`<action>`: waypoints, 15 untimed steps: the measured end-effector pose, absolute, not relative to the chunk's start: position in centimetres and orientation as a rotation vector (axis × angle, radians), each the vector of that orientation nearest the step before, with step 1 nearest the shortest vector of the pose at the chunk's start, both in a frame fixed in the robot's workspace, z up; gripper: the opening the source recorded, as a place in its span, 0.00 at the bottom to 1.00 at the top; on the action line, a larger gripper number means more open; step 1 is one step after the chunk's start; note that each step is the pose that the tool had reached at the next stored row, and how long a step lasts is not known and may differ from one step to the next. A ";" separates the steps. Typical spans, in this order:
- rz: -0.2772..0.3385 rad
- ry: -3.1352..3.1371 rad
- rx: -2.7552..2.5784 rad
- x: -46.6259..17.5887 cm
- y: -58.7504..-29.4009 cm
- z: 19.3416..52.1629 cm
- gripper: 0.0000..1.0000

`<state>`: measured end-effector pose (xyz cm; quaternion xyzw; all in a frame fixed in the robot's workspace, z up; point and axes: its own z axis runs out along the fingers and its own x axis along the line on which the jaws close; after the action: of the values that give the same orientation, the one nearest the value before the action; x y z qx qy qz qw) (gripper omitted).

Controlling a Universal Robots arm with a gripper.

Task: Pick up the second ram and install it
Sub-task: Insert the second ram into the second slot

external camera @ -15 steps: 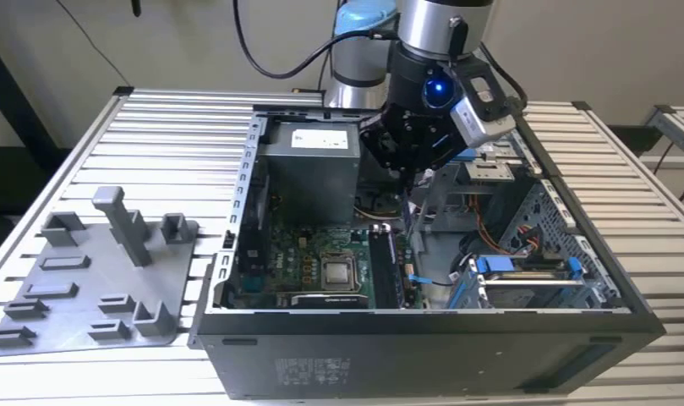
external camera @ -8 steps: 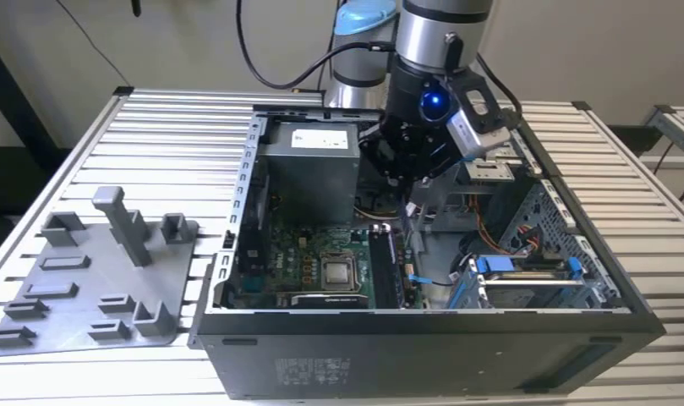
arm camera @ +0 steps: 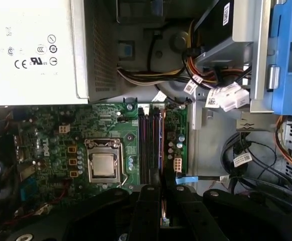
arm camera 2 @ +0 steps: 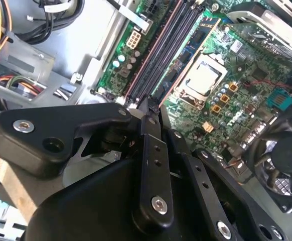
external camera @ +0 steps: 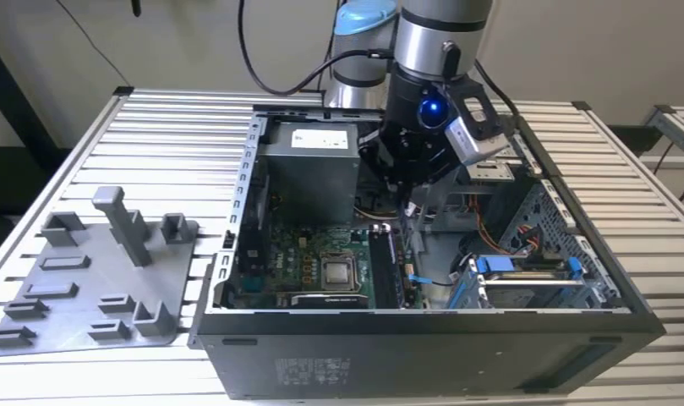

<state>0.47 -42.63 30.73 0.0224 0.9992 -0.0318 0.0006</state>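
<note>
My gripper (external camera: 404, 188) hangs inside the open computer case (external camera: 432, 338), over the green board (external camera: 308, 262). Its black fingers (arm camera: 148, 201) are shut on the second ram (arm camera: 162, 208), a thin dark strip seen edge-on between them. In the exterior view the second ram (external camera: 408, 241) runs as a thin dark line just above the long black slots (external camera: 385, 266), on the side towards the exterior view's right. In both wrist views the gripper (arm camera 2: 151, 108) (arm camera: 162, 193) sits at one end of the slots (arm camera 2: 161, 55) (arm camera: 150, 145), lined up with them. Whether the strip touches a slot I cannot tell.
A grey power supply (external camera: 308, 169) fills the case's back corner. The metal processor socket (arm camera: 104, 164) lies beside the slots. Cable bundles (arm camera: 206, 85) and a blue drive cage (external camera: 522, 271) crowd the other side. A grey holder plate (external camera: 94, 279) sits outside the case.
</note>
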 end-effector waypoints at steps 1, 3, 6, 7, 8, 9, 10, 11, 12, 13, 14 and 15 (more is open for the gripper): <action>-0.100 3.138 0.070 0.5 -42.6 30.6 0.14; -0.100 3.138 0.070 0.5 -42.7 30.5 0.14; -0.100 3.138 0.070 0.4 -42.8 30.2 0.14; -0.100 3.138 0.070 0.4 -42.9 30.1 0.14; -0.100 3.138 0.070 0.4 -42.9 30.0 0.14; -0.100 3.138 0.070 0.3 -42.9 29.9 0.14; -0.100 3.138 0.070 0.3 -42.9 29.7 0.14; -0.100 3.138 0.070 0.2 -43.0 29.6 0.14; -0.100 3.138 0.070 0.2 -43.0 29.5 0.14; -0.100 3.138 0.070 0.1 -43.0 29.3 0.14; -0.100 3.138 0.070 0.1 -43.0 29.1 0.14; -0.100 3.138 0.070 0.0 -43.1 29.0 0.14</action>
<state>-0.01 -43.05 29.00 0.0222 0.9992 -0.0319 0.0006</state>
